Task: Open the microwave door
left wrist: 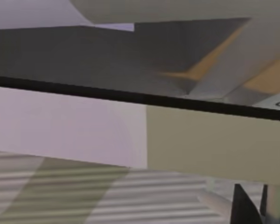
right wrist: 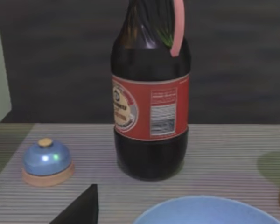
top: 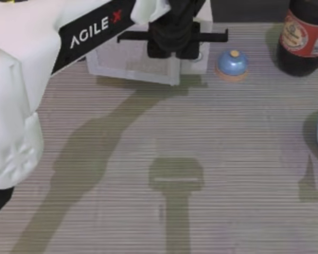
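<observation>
Left gripper (top: pixel 172 50), black and two-fingered, reaches from the left across to the far edge of the table and sits over the front of the small white box-shaped microwave (top: pixel 148 61); whether its fingers are spread or closed cannot be told. The microwave door (top: pixel 130 61), a flat white panel with a grey speckled mesh window, faces the camera, its right edge directly beneath the gripper. The door's angle cannot be read; the left wrist view shows close white and dark grey surfaces. To do the step well, the pull should follow the door's arc about its hinge, keeping clear of the blue dome-shaped bell (top: pixel 232 64) just beside. The right arm is out of sight.
</observation>
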`<state>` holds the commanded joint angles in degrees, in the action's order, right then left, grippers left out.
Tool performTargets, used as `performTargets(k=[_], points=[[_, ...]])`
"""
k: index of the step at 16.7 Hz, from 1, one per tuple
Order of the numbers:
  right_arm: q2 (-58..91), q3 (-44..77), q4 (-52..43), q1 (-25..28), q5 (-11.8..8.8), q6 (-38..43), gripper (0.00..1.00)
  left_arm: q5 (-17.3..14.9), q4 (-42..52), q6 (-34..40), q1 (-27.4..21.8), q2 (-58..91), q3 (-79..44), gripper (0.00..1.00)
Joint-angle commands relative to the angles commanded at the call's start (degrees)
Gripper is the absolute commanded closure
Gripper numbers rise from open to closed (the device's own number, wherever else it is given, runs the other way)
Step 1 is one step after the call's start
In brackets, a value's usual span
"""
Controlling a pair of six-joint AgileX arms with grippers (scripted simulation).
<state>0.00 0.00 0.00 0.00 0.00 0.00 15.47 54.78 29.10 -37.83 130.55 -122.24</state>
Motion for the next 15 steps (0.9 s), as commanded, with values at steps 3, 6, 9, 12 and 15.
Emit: performTargets(k=[3,6,9,12,15], points=[[0.0,0.0,0.0,0.0,0.0,0.0,0.0,-0.8,-2.2,-2.2,0.3,-2.5,4.0,1.0],[0.0,0.0,0.0,0.0,0.0,0.0,0.0,-1.7,-4.1,-4.2,0.7,-4.6,8.1,1.0],[0.0,0.0,0.0,0.0,0.0,0.0,0.0,-1.8,-4.4,-4.5,0.7,-4.9,8.7,1.0],[0.0,0.0,0.0,0.0,0.0,0.0,0.0,-1.8,-4.4,-4.5,0.7,-4.9,8.7,1.0],[0.0,0.0,0.0,0.0,0.0,0.0,0.0,-1.8,-4.4,-4.5,0.7,-4.9,8.7,1.0]])
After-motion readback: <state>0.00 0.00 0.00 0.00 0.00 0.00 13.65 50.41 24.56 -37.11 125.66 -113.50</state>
